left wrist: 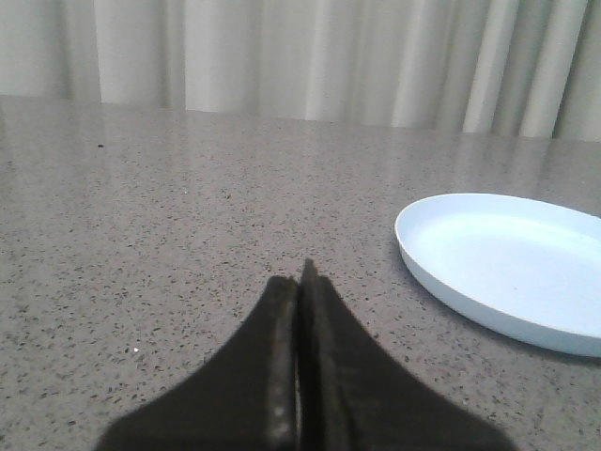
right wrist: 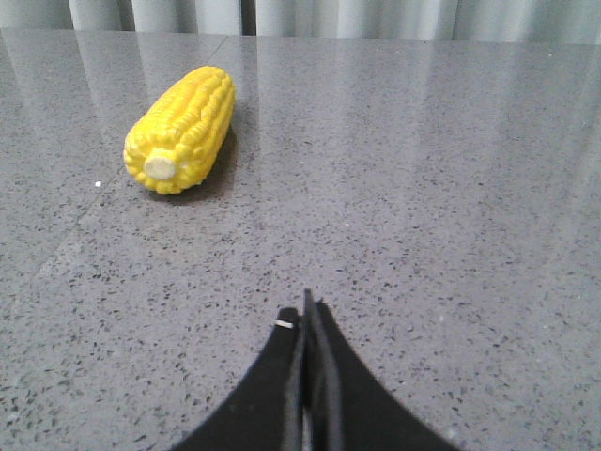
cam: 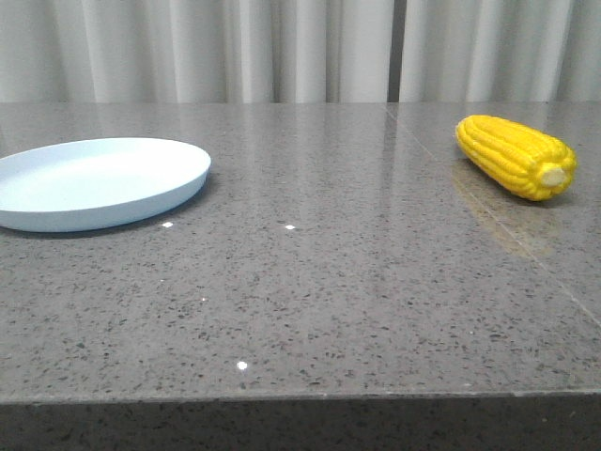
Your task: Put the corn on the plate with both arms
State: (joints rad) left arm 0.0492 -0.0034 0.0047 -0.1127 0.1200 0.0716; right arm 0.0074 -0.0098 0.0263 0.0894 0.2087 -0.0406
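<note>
The yellow corn lies on its side at the right of the grey table, its pale stub end toward the front right. It also shows in the right wrist view, well ahead of my right gripper, which is shut and empty over bare table. The pale blue plate sits empty at the left. In the left wrist view the plate lies ahead and to one side of my left gripper, which is shut and empty. Neither gripper shows in the front view.
The speckled grey table has its front edge near the bottom of the front view. White curtains hang behind the table. A seam in the tabletop runs past the corn.
</note>
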